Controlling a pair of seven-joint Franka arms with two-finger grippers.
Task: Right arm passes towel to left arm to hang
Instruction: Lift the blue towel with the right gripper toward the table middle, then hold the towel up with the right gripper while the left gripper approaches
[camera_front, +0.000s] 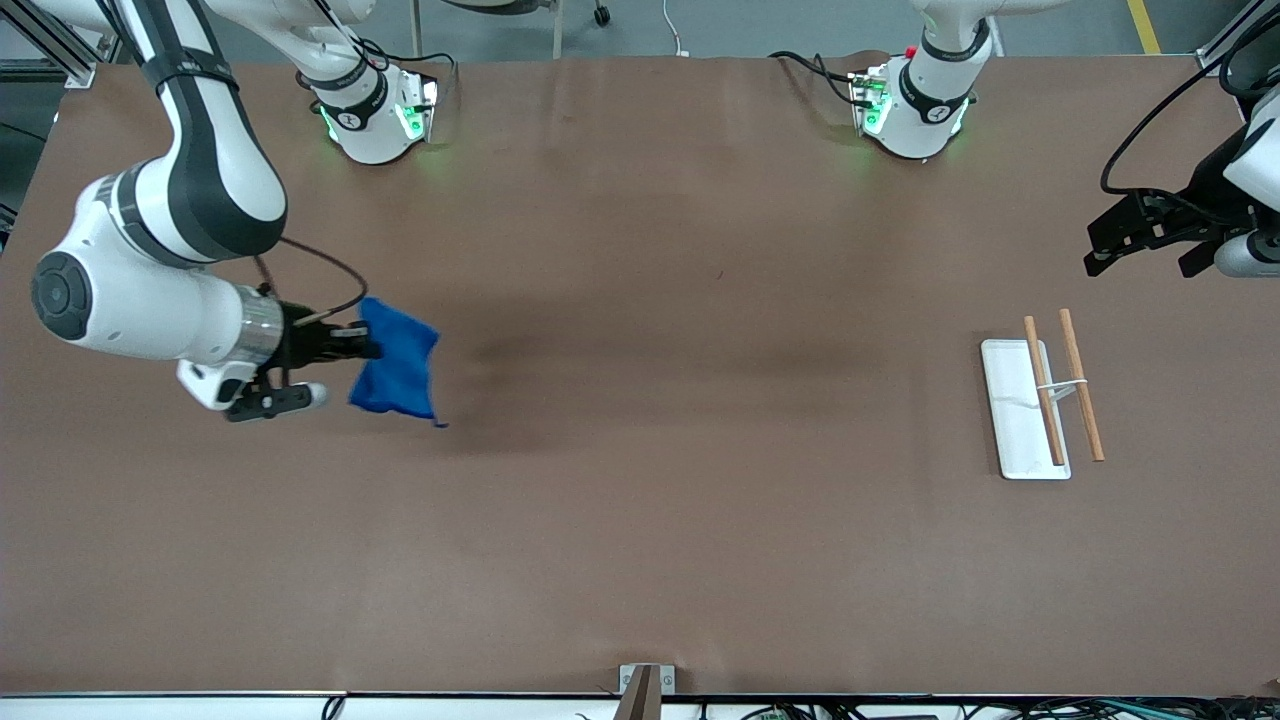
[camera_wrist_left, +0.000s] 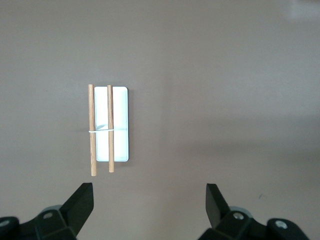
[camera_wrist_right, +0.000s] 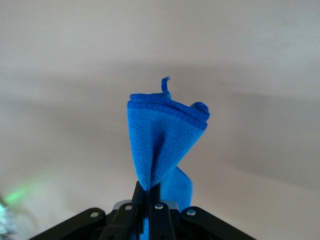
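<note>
The bright blue towel (camera_front: 397, 371) hangs in the air over the table at the right arm's end, pinched at one edge by my right gripper (camera_front: 372, 347), which is shut on it. In the right wrist view the towel (camera_wrist_right: 162, 140) stands bunched up from the closed fingertips, its small corner loop (camera_wrist_right: 164, 83) at the free end. My left gripper (camera_front: 1140, 245) is open and empty, held above the table at the left arm's end. In the left wrist view its two fingers (camera_wrist_left: 80, 205) stand wide apart over bare table.
A white tray (camera_front: 1012, 420) with two wooden rods (camera_front: 1043, 390) tied across by a white band lies on the brown table toward the left arm's end, nearer the front camera than the left gripper. It also shows in the left wrist view (camera_wrist_left: 120, 125).
</note>
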